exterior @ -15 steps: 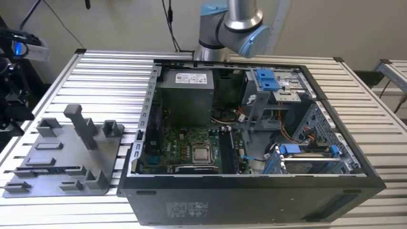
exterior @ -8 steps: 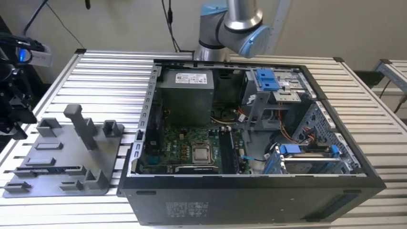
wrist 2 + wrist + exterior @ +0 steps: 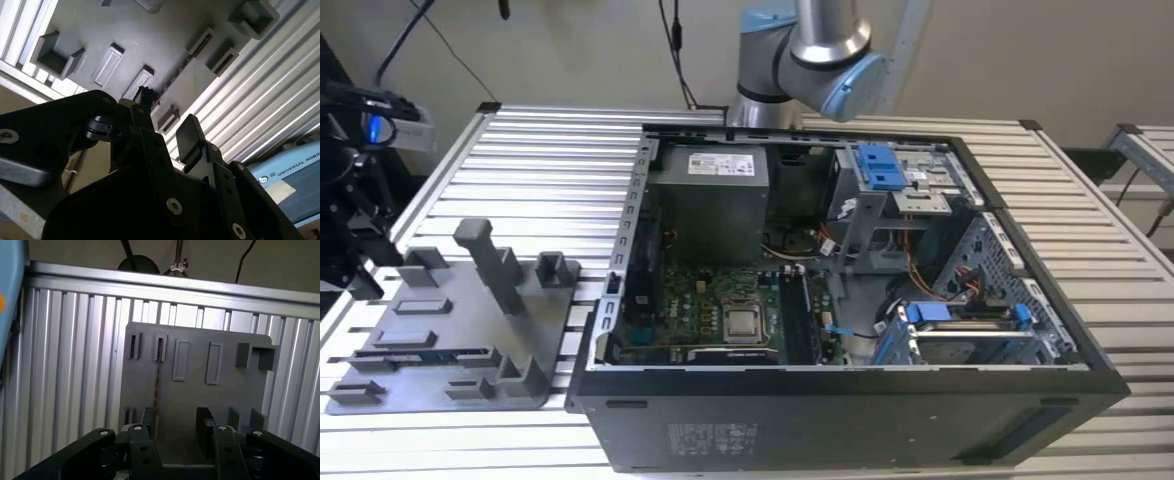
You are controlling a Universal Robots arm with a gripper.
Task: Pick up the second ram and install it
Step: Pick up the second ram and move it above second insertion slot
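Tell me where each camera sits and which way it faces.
Exterior view: above the table, looking down at the case and plate; arm behind the case.
First wrist view: on the wrist, looking down past open jaws at plate and ram.
Second wrist view: same wrist, slanted past the jaws at both.
Shared: the plate.

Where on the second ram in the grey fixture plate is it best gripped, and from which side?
Grip the second ram across its two flat faces near mid-length, coming from above. It appears to stand on its long edge in slots of the grey fixture plate, leaving the upper edge free.
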